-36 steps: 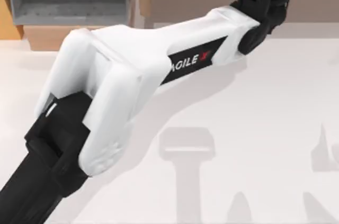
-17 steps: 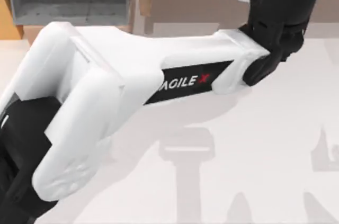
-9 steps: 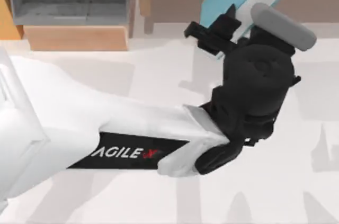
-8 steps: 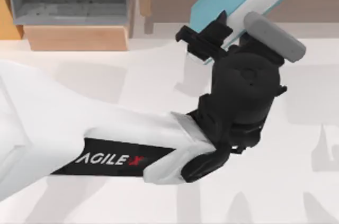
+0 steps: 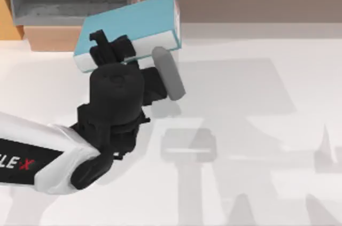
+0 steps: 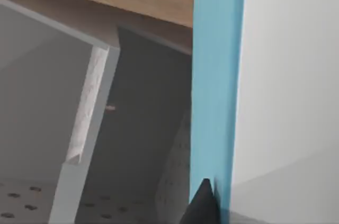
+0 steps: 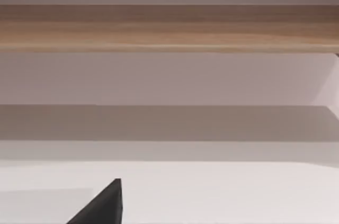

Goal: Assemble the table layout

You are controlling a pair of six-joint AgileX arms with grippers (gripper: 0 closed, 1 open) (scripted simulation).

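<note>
Now the left gripper squeezes a stiff, light-looking blue book by its edge, near the table's back-left corner

You have bright, even light from above; the table shows no glare. Soft grey shadows lie on it: a broad one just beyond the left gripper and the blue book it carries, and fainter arm-shaped ones nearer you. Edges look slightly soft throughout, without visible bending at the borders.
</note>
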